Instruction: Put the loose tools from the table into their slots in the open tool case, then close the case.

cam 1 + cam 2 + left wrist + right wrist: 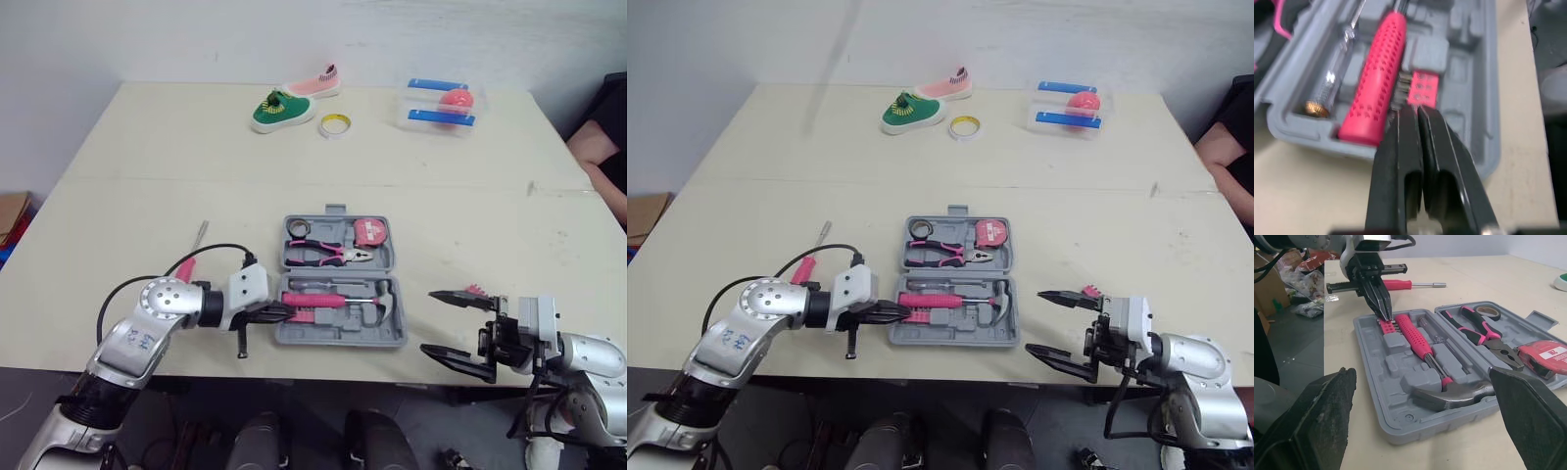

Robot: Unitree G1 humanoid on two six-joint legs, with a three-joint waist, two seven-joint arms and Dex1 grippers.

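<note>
The grey tool case [338,339] lies open near the table's front edge. It holds pliers [328,255], a tape measure [370,233] and a pink-handled hammer [315,301]. My left gripper [284,313] is shut, reaching over the case's left end, its tips against a small pink bit holder [1422,88] beside the hammer handle [1376,83]. A loose pink-handled screwdriver [1400,284] lies on the table behind my left arm. To the right of the case my right gripper [428,321] stands open and holds nothing. A small pink ridged piece [477,290] lies by its far finger.
At the table's far side lie a green shoe [282,110], a pink shoe [315,84], a yellow tape roll [335,124] and a clear box [443,106] with blue strips. A person's arm [598,147] shows at the right edge.
</note>
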